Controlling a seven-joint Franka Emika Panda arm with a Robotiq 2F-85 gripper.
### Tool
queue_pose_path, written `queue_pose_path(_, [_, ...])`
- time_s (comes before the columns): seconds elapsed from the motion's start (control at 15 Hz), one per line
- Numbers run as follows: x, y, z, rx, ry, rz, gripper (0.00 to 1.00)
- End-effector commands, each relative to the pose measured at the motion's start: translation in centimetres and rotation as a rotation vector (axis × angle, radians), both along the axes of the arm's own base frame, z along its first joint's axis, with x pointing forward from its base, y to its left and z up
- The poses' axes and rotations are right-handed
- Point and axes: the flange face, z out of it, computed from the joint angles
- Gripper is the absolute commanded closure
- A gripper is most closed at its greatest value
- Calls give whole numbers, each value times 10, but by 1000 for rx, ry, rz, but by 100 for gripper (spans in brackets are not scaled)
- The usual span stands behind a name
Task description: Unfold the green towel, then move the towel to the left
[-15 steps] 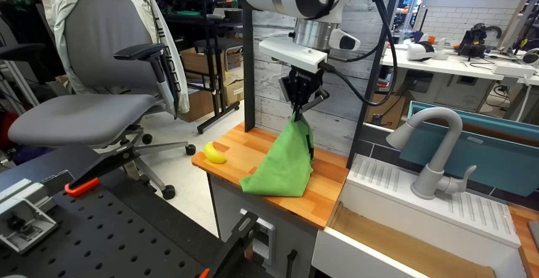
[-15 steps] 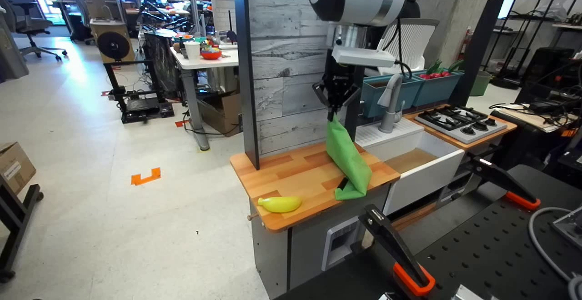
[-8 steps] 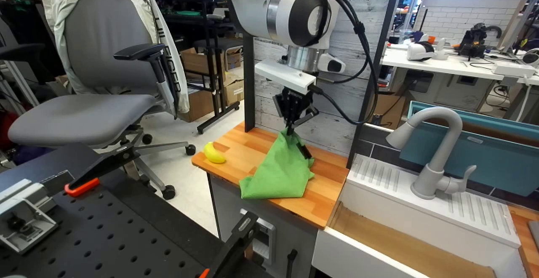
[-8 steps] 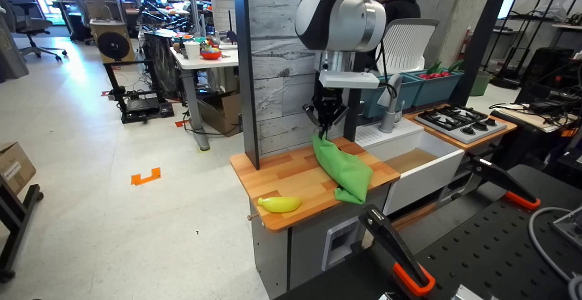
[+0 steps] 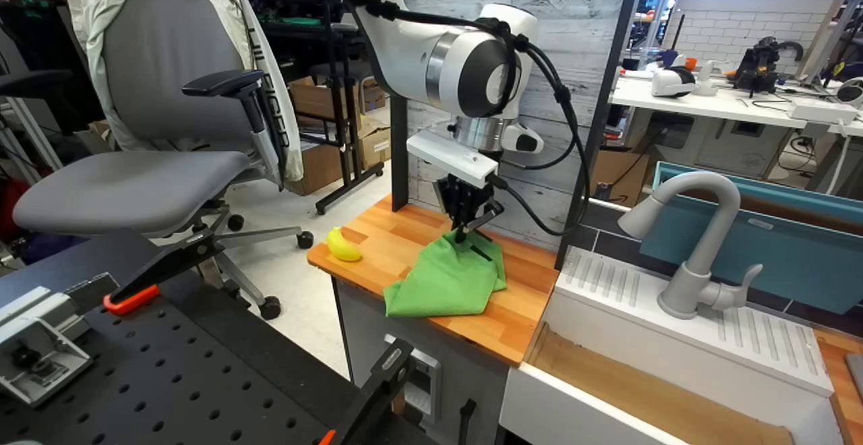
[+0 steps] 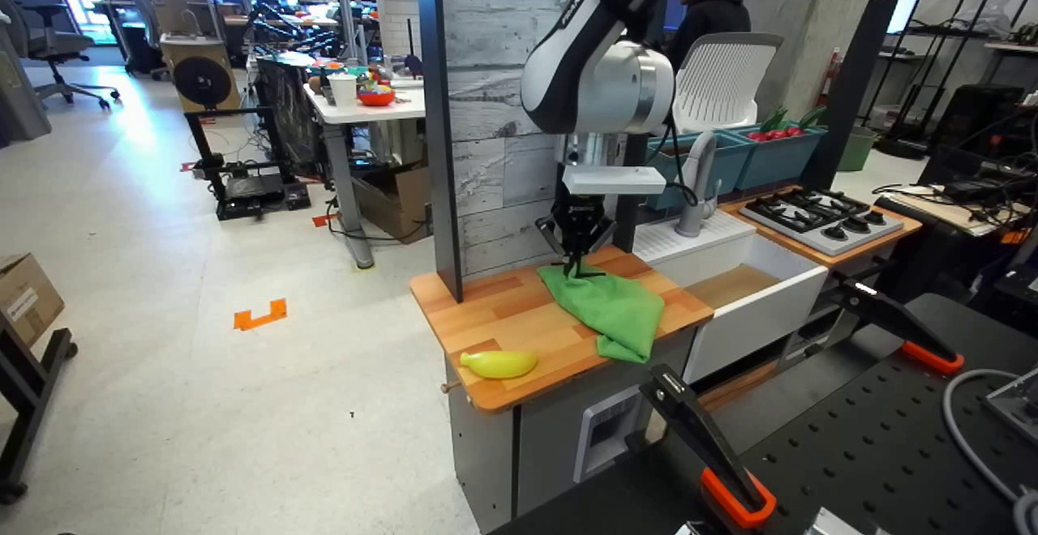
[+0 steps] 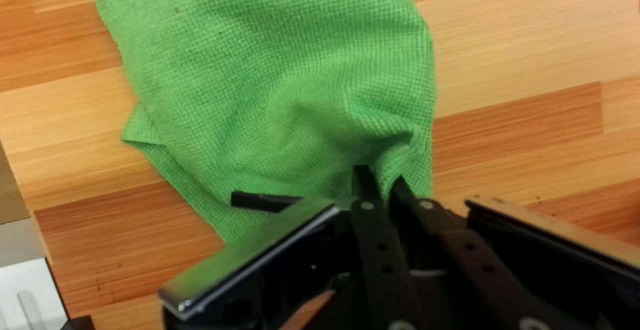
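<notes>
The green towel [image 5: 438,290] lies crumpled and partly folded on the wooden countertop [image 5: 384,229]. It shows in both exterior views [image 6: 624,316], and its front corner hangs slightly over the counter's front edge. In the wrist view the towel [image 7: 240,70] spreads ahead of my gripper [image 7: 381,177], with a black strip [image 7: 262,201] on it left of the fingers. A raised fold of towel is pinched between the nearly closed fingertips. My gripper points down at the towel's back part, low over the counter, in both exterior views [image 5: 461,236] [image 6: 573,271].
A yellow banana [image 5: 343,245] lies on the counter near its end, away from the sink [image 5: 647,391]. A grey faucet [image 5: 694,249] stands behind the sink. A grey plank wall panel [image 6: 503,170] rises at the counter's back edge. Black clamps [image 6: 705,438] stand in front.
My gripper has moved down, holding the towel's raised end. The towel has gone from hanging up as a tall peak to lying mostly flat on the counter.
</notes>
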Motion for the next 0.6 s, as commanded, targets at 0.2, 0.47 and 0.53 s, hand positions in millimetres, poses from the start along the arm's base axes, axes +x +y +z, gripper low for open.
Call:
queue_pose_path(0.2, [11,-4,7,1,-10,-17,36])
queue_pose_path(0.47, [7,-11,26,6,-21,-17,6])
queue_pose_path(0.53, [4,-14,32,-1,-14,-16,1])
